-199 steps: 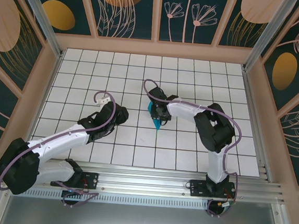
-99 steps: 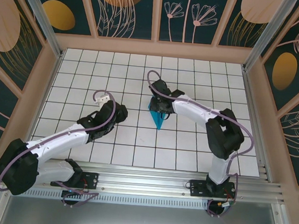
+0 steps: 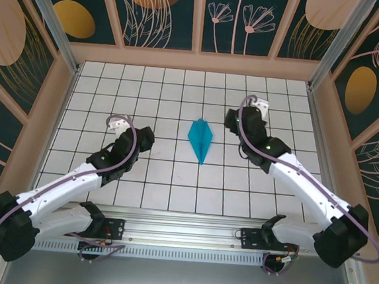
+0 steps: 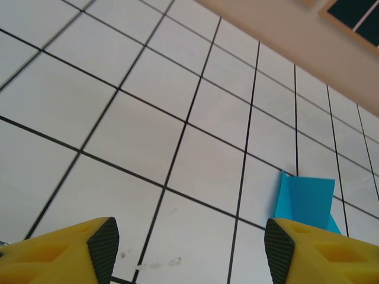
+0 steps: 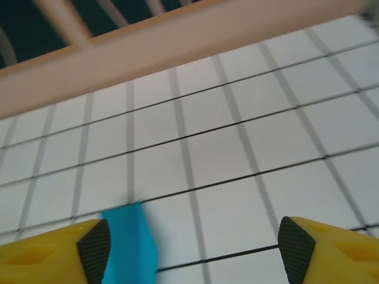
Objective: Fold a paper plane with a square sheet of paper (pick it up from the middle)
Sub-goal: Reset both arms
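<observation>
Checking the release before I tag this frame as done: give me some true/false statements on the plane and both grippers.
1. The paper plane lies loose on the table. True.
2. The right gripper grips the plane. False: it is open and apart from the plane.
3. The left gripper is open and empty. True.
4. The plane rests against the far wall. False: it lies mid-table.
</observation>
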Available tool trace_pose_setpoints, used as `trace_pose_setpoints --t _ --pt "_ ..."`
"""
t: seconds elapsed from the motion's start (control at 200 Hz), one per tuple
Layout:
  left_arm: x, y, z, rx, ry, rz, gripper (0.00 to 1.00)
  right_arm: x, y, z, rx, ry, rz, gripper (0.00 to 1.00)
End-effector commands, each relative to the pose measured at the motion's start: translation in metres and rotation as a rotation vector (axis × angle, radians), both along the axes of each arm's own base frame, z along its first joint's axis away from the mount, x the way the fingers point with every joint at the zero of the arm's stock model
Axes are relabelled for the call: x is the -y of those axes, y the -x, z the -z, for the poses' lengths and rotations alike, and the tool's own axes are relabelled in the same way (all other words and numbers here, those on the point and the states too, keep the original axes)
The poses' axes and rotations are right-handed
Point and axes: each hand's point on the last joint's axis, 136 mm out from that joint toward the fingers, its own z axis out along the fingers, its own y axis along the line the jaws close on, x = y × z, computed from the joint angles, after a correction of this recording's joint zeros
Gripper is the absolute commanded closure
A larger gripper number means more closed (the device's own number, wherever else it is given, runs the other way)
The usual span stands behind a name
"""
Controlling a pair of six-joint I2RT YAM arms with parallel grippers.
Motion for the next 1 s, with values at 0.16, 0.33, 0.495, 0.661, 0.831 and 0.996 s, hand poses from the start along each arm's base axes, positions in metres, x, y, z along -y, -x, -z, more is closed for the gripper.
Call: trace_pose_setpoints --t 0.16,0.33,0.495,0.661,0.831,0.996 --pt "-0.056 0.005 -0.008 0.084 -0.254 -0.169 0.15 0.139 -0.004 0.080 -0.043 0.214 0.347 0.01" --pt "-0.094 0.001 -0.005 0.069 -0.335 -0.285 0.02 0.151 -0.012 0.113 0.002 0.257 0.266 0.01" --pt "-0.125 -0.005 -0.002 0.053 -0.429 -0.378 0.01 0.146 -0.024 0.128 0.136 0.236 0.155 0.01" --pt "-0.145 -0.019 -0.003 0.061 -0.518 -0.410 0.02 0.124 -0.043 0.118 0.217 0.202 0.006 0.05" --pt "-0.166 -0.028 0.007 0.110 -0.516 -0.451 0.01 0.108 -0.038 0.115 0.251 0.190 -0.111 0.07" --pt "-0.179 -0.040 0.008 0.135 -0.570 -0.456 0.02 0.105 -0.035 0.111 0.276 0.194 -0.154 0.08"
